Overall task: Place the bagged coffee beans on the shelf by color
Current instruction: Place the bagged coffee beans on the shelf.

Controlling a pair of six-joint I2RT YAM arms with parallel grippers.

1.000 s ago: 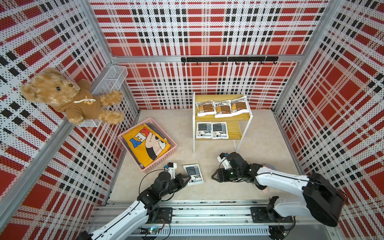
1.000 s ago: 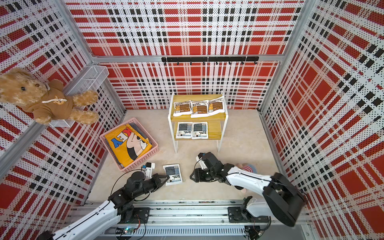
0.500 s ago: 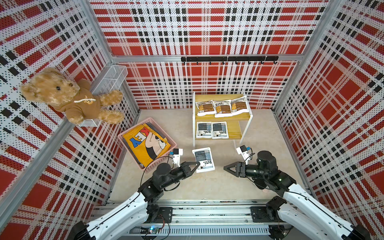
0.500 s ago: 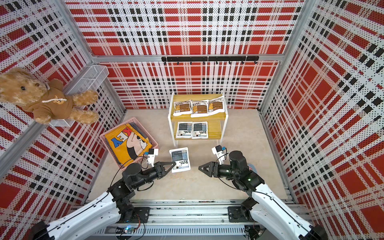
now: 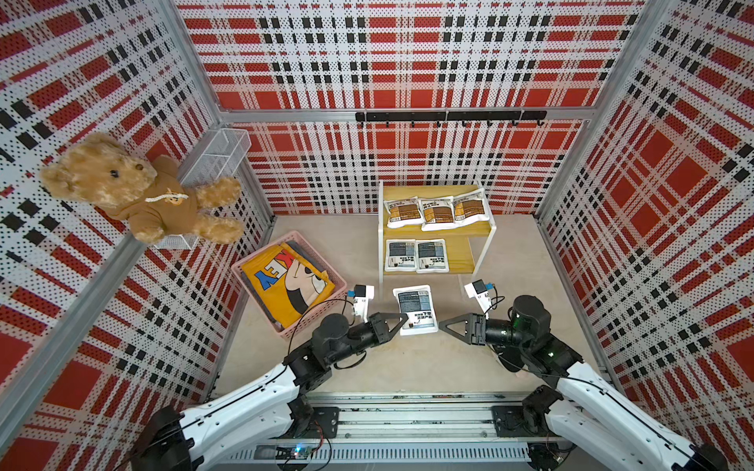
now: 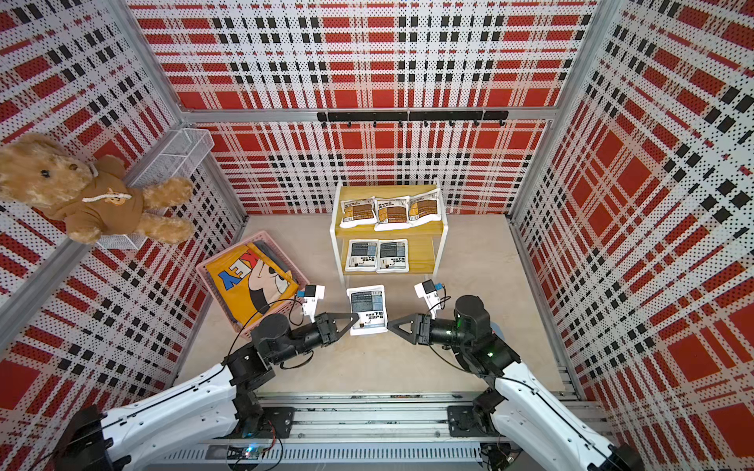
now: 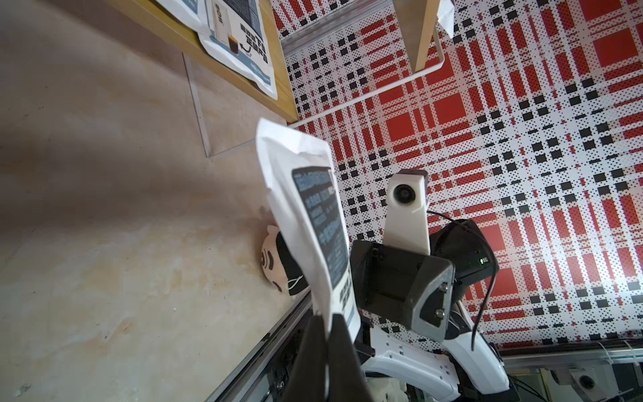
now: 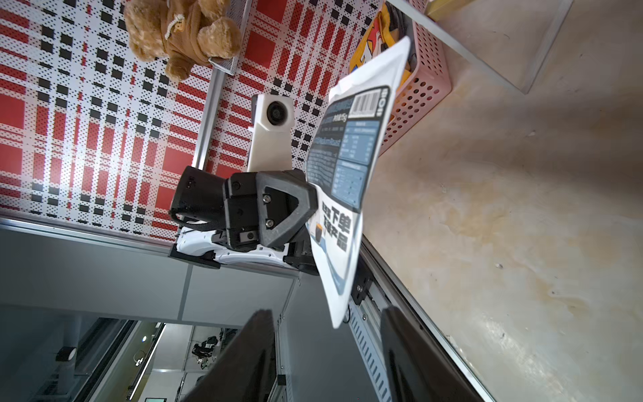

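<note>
My left gripper (image 5: 404, 320) (image 6: 355, 318) (image 7: 328, 318) is shut on the edge of a grey-panelled bag of coffee beans (image 5: 414, 308) (image 6: 367, 308) (image 7: 313, 215) (image 8: 351, 167), held off the floor in front of the shelf (image 5: 428, 191) (image 6: 387, 189). My right gripper (image 5: 442, 322) (image 6: 391, 324) (image 8: 327, 313) faces it from the right, open. The bag's corner shows between its fingers, untouched. Three brown-panelled bags (image 5: 437, 213) lie on the top board. Two grey ones (image 5: 415, 255) lie on the left of the lower board (image 5: 459, 257).
A pink basket (image 5: 338, 285) (image 8: 414, 90) holding a yellow cartoon cloth (image 5: 285, 281) stands left of the shelf. A teddy bear (image 5: 134, 191) sits in a wire basket (image 5: 216, 157) on the left wall. A small doll head (image 7: 275, 259) lies on the floor by my right arm.
The left gripper lifted the grey bag off the floor and carried it right, towards the shelf. The right arm drew back to the right and now points at the bag.
</note>
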